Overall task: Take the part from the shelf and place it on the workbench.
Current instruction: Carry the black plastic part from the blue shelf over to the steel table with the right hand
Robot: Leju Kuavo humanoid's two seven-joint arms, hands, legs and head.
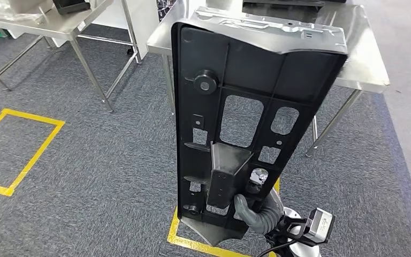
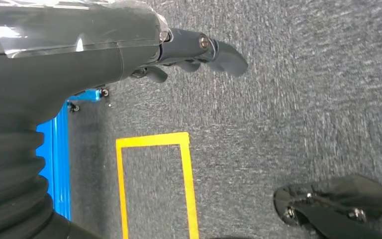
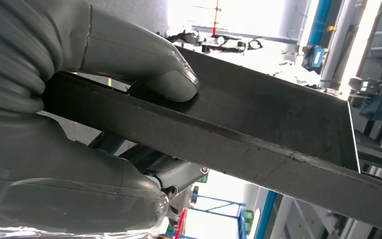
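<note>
A long black plastic part (image 1: 241, 118) with ribs and cut-outs stands nearly upright in the head view, held up in front of me. My right hand (image 1: 249, 210) grips its lower end, with its thumb on the ribbed face. Close up, the thumb (image 3: 144, 59) presses on the part's dark flat edge (image 3: 258, 124) and the fingers wrap under it. The part's top reaches up across the steel workbench (image 1: 361, 53) behind it. My left hand (image 2: 194, 52) hangs over the carpet, its fingers loosely curled with nothing in them.
A second steel table (image 1: 59, 27) stands at the back left. Yellow tape squares (image 1: 18, 155) mark the grey carpet, and another yellow square (image 2: 154, 184) lies below my left hand. Blue framing (image 2: 57, 154) runs beside it.
</note>
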